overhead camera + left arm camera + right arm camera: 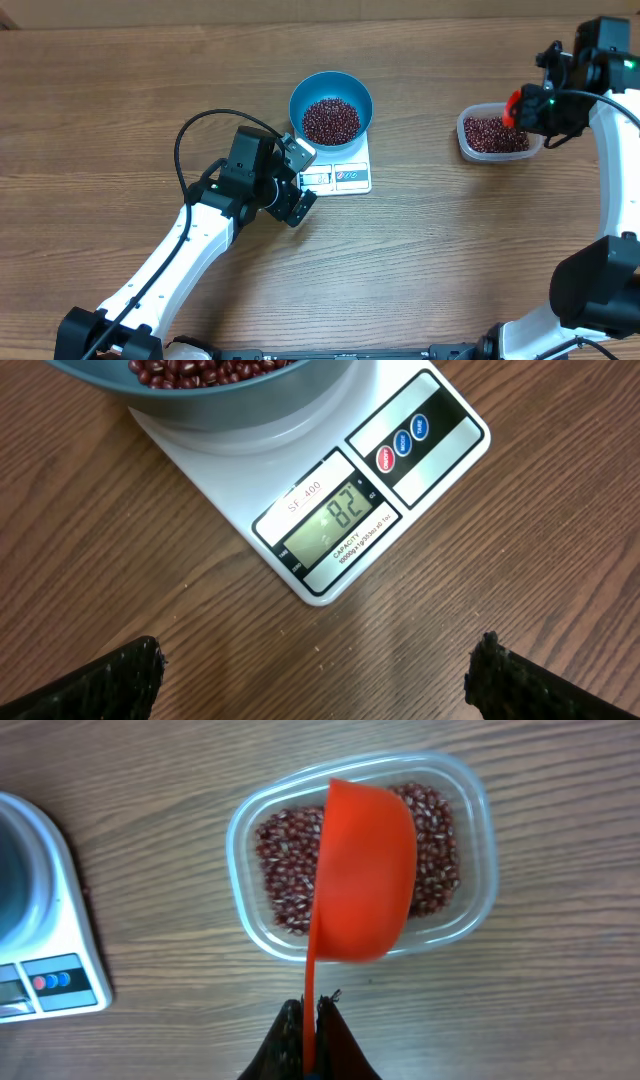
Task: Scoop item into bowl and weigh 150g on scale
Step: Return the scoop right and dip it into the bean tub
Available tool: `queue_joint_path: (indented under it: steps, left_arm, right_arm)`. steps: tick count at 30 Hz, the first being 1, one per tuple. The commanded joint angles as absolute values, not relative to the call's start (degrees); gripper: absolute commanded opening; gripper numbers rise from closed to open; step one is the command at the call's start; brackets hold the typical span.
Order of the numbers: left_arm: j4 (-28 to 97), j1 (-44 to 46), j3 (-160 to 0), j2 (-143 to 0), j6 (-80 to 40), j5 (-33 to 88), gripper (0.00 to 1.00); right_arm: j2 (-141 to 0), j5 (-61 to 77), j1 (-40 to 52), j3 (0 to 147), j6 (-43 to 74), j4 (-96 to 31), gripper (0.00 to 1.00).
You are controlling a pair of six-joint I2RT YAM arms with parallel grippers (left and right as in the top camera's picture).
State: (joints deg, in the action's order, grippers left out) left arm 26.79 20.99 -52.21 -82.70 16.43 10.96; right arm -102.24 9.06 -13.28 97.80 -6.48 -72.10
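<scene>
Desk of brown wood grain. Left gripper, jaws wide and empty, has the white scale just ahead of it, display reading 82. Beyond the display the bright blue bowl sits on the scale, holding a loose maroon heap of tiny beans. Well to the right, a clear tub of more beans lies under an orange scoop, its handle clamped in the right gripper. More seems needed: dig a modest scoopful, carry it level, tip slowly.

table: wooden | clear plastic tub: near right edge | orange scoop: over tub
</scene>
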Motion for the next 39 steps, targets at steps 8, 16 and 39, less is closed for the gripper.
queue_joint_path:
  steps: [8,16,39]
  left_arm:
    - [26.7,21.0,-51.8,-83.2,16.1,11.6,1.0]
    - [26.7,21.0,-51.8,-83.2,16.1,11.6,1.0]
    - [26.7,21.0,-51.8,-83.2,16.1,11.6,1.0]
  right_arm:
    - [-103.0,9.6,-16.6,86.3,-13.6,-59.8,0.04]
    - [-103.0,8.7,-16.4,77.9,-13.4,-50.8,0.04]
    - [-105.5,14.7,-11.8,77.2,-10.7,-52.4,0.04]
